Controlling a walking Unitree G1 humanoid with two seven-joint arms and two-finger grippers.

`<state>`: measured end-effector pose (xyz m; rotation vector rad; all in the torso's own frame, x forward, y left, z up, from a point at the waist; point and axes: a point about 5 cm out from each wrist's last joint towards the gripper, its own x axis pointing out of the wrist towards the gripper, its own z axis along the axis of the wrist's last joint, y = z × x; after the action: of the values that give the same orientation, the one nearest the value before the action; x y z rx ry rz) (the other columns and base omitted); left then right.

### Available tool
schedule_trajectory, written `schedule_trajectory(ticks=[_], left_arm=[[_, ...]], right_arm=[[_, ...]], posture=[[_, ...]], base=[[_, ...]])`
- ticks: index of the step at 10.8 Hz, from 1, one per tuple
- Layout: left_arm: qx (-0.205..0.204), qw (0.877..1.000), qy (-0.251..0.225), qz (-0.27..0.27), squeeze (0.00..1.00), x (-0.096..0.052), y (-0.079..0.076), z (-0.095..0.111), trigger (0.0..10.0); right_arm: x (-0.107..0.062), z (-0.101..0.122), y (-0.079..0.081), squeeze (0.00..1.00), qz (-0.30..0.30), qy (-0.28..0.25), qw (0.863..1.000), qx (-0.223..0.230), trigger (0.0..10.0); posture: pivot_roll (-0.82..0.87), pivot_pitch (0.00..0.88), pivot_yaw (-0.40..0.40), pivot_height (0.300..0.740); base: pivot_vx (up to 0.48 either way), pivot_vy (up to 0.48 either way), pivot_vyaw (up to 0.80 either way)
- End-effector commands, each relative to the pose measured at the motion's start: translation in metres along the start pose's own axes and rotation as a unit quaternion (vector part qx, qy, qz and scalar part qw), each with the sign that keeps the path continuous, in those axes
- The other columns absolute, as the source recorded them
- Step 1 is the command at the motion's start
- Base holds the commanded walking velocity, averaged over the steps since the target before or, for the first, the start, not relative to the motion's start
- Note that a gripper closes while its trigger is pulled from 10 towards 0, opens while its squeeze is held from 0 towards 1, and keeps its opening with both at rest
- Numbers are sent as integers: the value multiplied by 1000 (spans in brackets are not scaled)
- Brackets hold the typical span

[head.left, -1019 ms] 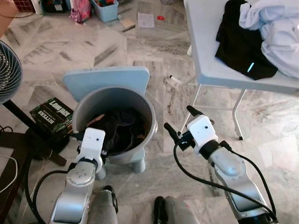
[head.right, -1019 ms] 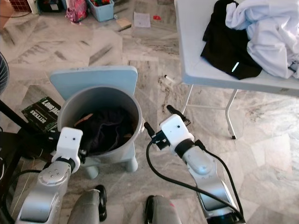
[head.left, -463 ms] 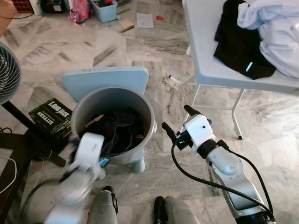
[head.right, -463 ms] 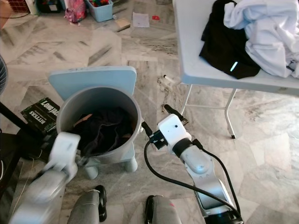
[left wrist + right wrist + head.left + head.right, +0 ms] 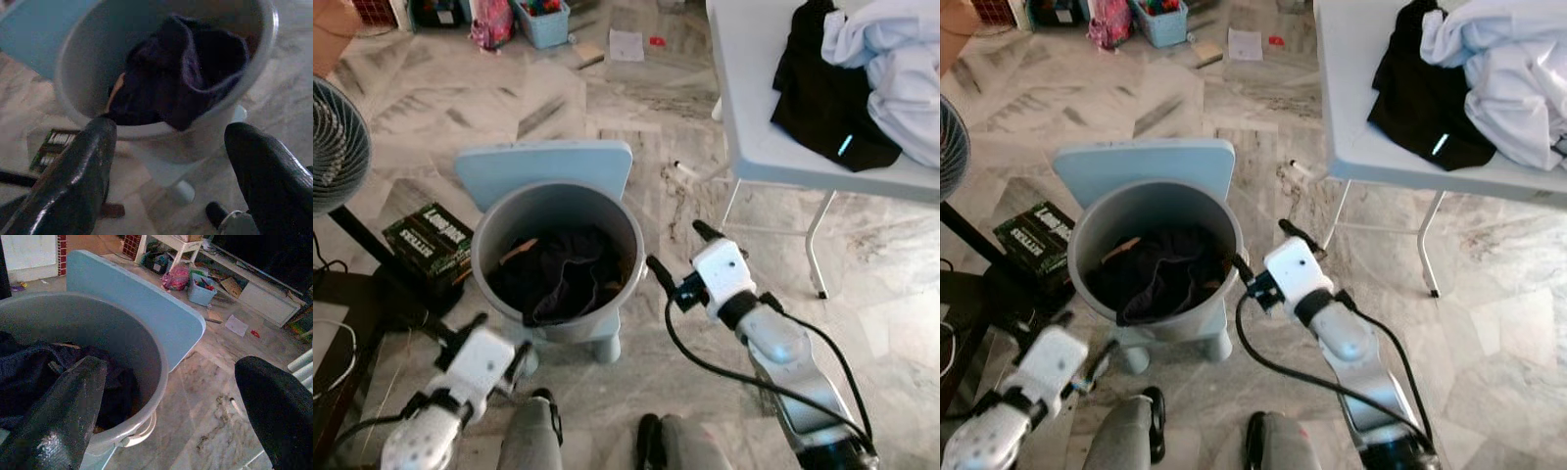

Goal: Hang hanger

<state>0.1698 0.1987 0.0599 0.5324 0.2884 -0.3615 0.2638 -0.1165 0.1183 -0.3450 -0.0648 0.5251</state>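
a grey plastic bucket (image 5: 558, 257) stands on a pale blue stool (image 5: 545, 172) on a marble floor (image 5: 636, 127), seen from above. dark clothes (image 5: 558, 271) are heaped inside the bucket, and a brownish piece that may be a hanger (image 5: 514, 251) pokes out at the rim nearest the robot's left; it is too small to be sure.

the right tool (image 5: 673, 254) hovers just beside the bucket's rim on the robot's right, its two black fingers (image 5: 58, 416) spread wide apart, holding nothing and touching nothing.

the left tool (image 5: 460, 331) is raised beside the bucket, at about rim height, close to the robot's legs. its fingers (image 5: 73, 176) are also spread wide and empty, pointing toward the bucket.

to the right, a white tabletop (image 5: 744, 108) carries a black garment (image 5: 822, 98) and white cloth (image 5: 891, 59). on the left stand a fan (image 5: 335, 147) and a dark green box (image 5: 429, 238) on the floor.
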Motion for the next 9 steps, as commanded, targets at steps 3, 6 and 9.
schedule_trajectory(ticks=[3, 6, 9], left_arm=[[19, 1000, -3, -3, 0, 5, 21, -24, 10000], [23, 1000, -17, 8, 0, 26, 34, -29, 10000], [26, 998, -55, -24, 0, 50, 34, -20, 10000]], right_arm=[[0, -1, -4, 0, -2, -1, 1000, -8, 10000], [-3, 1, -4, 0, 5, 0, 1000, -9, 10000], [-41, -13, -16, 0, 26, 52, 998, -4, 10000]], posture=[[26, 171, -81, 740], [-18, 175, -97, 740], [-69, 189, -104, 740]], base=[[0, 0, 0], [0, 0, 0], [0, 0, 0]])
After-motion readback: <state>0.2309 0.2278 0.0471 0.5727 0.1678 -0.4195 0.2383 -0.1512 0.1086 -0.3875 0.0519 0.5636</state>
